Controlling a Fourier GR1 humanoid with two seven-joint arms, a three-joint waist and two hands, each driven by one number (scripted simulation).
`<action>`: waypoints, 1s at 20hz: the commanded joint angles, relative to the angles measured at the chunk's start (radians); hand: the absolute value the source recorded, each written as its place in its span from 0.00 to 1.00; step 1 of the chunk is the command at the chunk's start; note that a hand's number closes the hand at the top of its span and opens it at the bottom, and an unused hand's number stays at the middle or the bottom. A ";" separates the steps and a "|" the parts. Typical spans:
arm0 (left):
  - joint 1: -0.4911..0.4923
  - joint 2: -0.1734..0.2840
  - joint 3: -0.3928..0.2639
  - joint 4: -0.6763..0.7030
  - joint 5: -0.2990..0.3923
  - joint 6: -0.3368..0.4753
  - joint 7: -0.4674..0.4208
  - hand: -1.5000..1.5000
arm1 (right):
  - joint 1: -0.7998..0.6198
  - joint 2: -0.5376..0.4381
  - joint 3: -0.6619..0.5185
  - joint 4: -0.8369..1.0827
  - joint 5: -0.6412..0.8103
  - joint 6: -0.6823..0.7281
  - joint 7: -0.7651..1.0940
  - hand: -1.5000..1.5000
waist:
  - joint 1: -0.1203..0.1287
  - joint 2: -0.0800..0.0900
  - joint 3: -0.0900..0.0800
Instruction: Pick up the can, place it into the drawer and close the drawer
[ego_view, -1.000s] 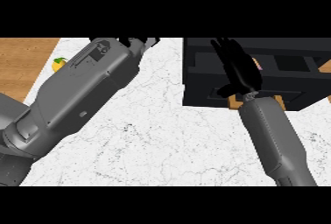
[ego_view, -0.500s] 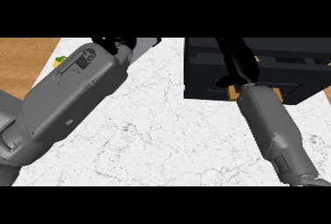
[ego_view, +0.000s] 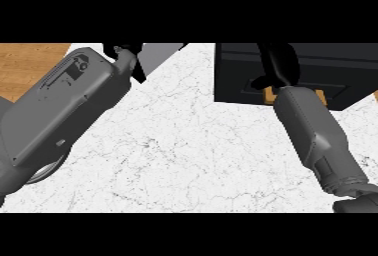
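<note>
Right hand (ego_view: 278, 65) at 1 o'clock over dark drawer (ego_view: 332, 70), fingers cut off by frame edge, grip unclear, left hand (ego_view: 127, 52) at 11 o'clock mostly hidden, white marble table (ego_view: 184, 150), can unseen

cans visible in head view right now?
0. No can shows. It may be hidden under the black right hand over the black drawer, or by the black left hand at the top edge.

Bright even light, soft shadows, no glare
</note>
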 joint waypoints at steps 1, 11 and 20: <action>-0.006 0.035 0.000 -0.034 -0.008 -0.007 0.050 0.00 | -0.083 -0.006 -0.017 0.085 0.018 -0.049 0.038 0.00 | 0.015 0.010 0.005; 0.047 0.063 0.010 -0.107 -0.028 -0.015 0.058 0.00 | -0.200 -0.067 -0.039 0.170 0.026 -0.041 0.060 0.00 | 0.030 0.016 0.005; 0.078 0.074 0.024 -0.159 -0.023 -0.023 0.075 0.00 | -0.246 0.002 -0.244 0.191 -0.219 0.118 -0.135 0.00 | 0.045 0.018 0.009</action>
